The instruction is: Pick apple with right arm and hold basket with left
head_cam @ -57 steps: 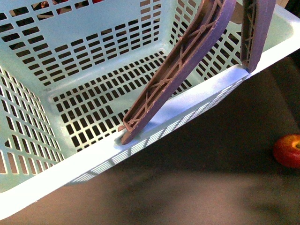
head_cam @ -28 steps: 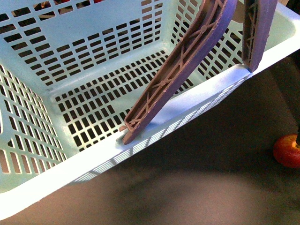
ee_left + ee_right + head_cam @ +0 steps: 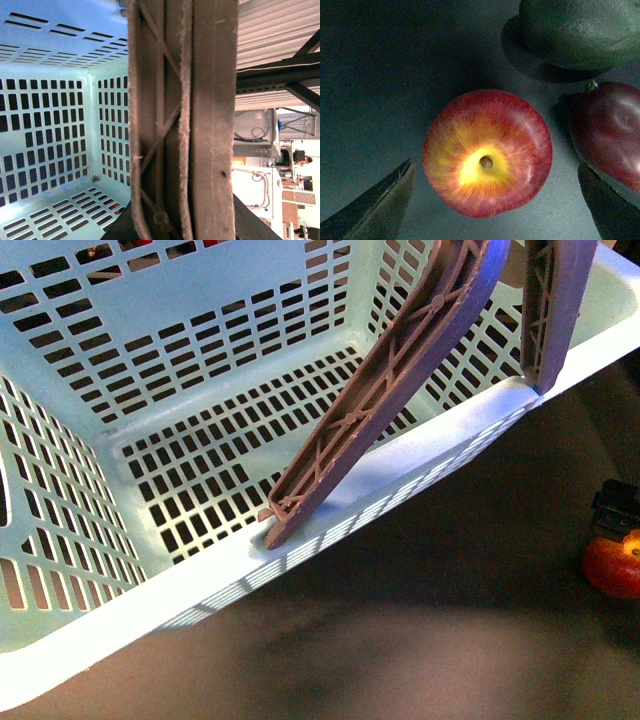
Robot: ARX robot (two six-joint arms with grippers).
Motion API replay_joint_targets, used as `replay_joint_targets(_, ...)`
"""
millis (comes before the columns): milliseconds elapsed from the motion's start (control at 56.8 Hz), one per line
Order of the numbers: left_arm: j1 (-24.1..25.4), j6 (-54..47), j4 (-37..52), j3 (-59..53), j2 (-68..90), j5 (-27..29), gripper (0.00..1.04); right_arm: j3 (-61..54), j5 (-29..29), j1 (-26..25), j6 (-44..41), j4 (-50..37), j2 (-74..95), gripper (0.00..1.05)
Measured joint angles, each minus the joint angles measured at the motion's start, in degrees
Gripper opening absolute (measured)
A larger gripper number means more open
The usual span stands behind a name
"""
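Right gripper (image 3: 495, 167) hangs right over the apple (image 3: 487, 152), fingers (image 3: 377, 207) spread wide, one on each side of the apple, neither touching it. The apple sits dimple-up on the dark table (image 3: 400, 640). A maroon fruit (image 3: 610, 135) lies just beside the apple, and a green fruit (image 3: 580, 30) is near it. The basket (image 3: 130, 320) stands left of the apple and apart from it, with its handle (image 3: 380, 400) raised. That handle fills the left wrist view; whether the left gripper clamps it, I can't tell.
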State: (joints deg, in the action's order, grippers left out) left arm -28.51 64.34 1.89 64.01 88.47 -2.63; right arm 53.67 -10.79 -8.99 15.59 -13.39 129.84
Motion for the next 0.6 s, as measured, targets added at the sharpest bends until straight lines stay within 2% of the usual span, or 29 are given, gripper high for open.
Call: replay_joint_targets(599,0.0,0.0,0.0,0.0,0.0,0.07,0.16,6.51,-2.36,1.84,-0.02,3.74,6.54,0.96)
